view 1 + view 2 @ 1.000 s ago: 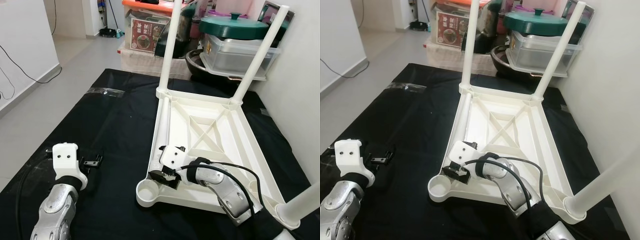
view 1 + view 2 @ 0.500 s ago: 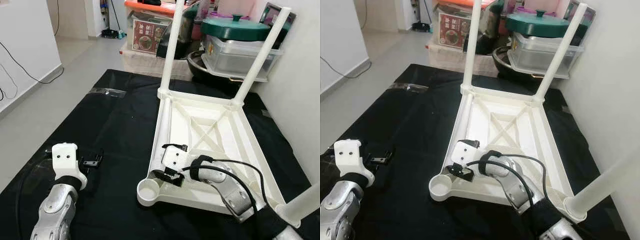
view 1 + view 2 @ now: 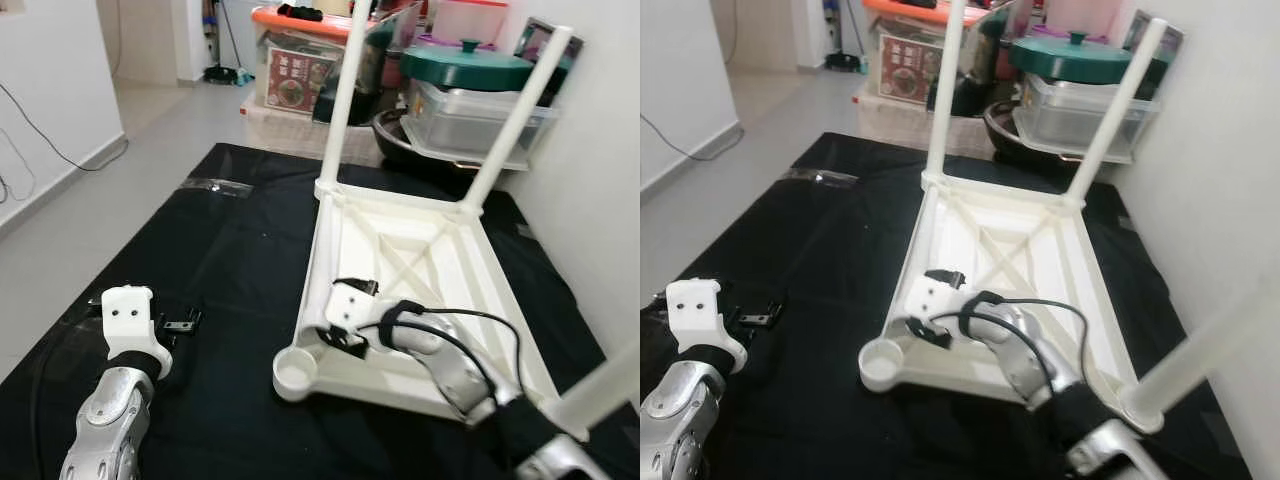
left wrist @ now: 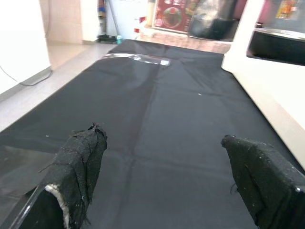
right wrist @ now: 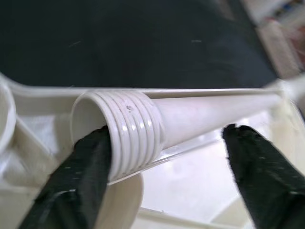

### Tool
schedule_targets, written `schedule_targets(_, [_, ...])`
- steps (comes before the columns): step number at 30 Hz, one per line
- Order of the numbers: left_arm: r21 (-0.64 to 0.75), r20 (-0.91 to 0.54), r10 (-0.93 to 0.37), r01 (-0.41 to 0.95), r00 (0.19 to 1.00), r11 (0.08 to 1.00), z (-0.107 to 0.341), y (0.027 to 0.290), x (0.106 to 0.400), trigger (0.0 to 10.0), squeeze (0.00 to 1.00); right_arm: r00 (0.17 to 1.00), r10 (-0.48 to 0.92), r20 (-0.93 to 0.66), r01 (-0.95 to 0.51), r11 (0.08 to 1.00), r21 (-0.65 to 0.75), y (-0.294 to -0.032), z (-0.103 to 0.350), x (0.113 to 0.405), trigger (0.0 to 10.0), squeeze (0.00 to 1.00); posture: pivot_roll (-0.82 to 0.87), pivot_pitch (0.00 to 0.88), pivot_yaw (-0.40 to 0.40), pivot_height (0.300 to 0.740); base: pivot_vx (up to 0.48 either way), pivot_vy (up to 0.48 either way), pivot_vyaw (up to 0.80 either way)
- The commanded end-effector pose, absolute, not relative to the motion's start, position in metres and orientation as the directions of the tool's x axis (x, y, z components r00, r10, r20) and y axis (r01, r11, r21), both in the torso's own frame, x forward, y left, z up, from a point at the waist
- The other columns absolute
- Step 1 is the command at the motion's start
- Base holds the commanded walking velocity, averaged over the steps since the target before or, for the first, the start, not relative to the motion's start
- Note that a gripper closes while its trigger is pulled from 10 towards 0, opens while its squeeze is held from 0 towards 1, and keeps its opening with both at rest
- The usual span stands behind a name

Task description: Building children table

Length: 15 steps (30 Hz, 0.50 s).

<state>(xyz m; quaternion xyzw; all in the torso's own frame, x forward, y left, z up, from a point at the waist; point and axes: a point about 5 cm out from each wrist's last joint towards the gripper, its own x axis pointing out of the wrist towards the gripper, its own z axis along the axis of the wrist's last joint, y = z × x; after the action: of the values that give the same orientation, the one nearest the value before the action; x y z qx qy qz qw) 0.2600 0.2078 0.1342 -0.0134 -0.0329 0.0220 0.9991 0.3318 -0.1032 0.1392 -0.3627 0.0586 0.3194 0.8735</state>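
An upturned white children's table [image 3: 420,250] is seen on a black mat [image 3: 230,240], where the right gripper [image 5: 162,143], fingers spread, is over a loose threaded leg [image 5: 143,124] lying inside the frame; moving away from it, still open, seems next, while the open left gripper [image 4: 167,191] idles.

Bare black mat [image 3: 230,260] left of upturned table [image 3: 440,260]; storage boxes [image 3: 470,100] crowding beyond

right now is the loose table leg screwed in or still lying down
Still lying down. The loose leg lies along the upturned table's side, threaded end bare beside the empty corner socket. The right gripper's jaws are over it, open.
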Motion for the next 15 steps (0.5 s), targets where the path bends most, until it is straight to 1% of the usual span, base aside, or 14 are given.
schedule_targets(1, [-0.025,0.058,0.047,-0.045,0.997,0.999,0.132,0.208,0.261,10.0,0.00,0.859,0.443,-0.256,-0.500,0.620,-0.605,-0.119,0.156,0.343,1.4,0.00,0.14,0.000,-0.140,0.740,0.000,0.000,0.00])
schedule_targets(2, [-0.025,0.059,0.046,-0.044,0.997,0.999,0.132,0.207,0.262,10.0,0.00,0.868,0.441,-0.229,-0.484,0.646,-0.590,-0.116,0.159,0.344,0.0,0.00,0.15,0.000,-0.137,0.740,0.000,0.000,0.00])
schedule_targets(3, [-0.024,0.059,0.045,-0.043,0.997,0.999,0.133,0.206,0.262,10.0,0.00,0.879,0.432,-0.201,-0.463,0.678,-0.571,-0.114,0.161,0.344,0.0,0.00,0.15,0.000,-0.137,0.740,0.000,0.000,0.00])
schedule_targets(4, [-0.024,0.059,0.045,-0.043,0.997,0.999,0.133,0.206,0.262,10.0,0.00,0.879,0.432,-0.201,-0.463,0.678,-0.571,-0.114,0.161,0.344,0.0,0.00,0.15,0.000,-0.137,0.740,0.000,0.000,0.00])
schedule_targets(7, [-0.020,0.060,0.047,-0.046,0.997,0.999,0.134,0.208,0.264,10.0,0.00,0.908,0.394,-0.141,-0.405,0.743,-0.532,-0.114,0.165,0.344,0.0,0.00,0.15,0.000,-0.136,0.740,0.000,0.000,0.00])
schedule_targets(15, [-0.016,0.047,0.051,-0.050,0.998,0.999,0.130,0.208,0.264,10.0,0.00,0.917,0.374,-0.137,-0.387,0.755,-0.529,-0.118,0.164,0.344,0.0,0.00,0.13,0.000,-0.125,0.740,0.000,0.000,0.00])
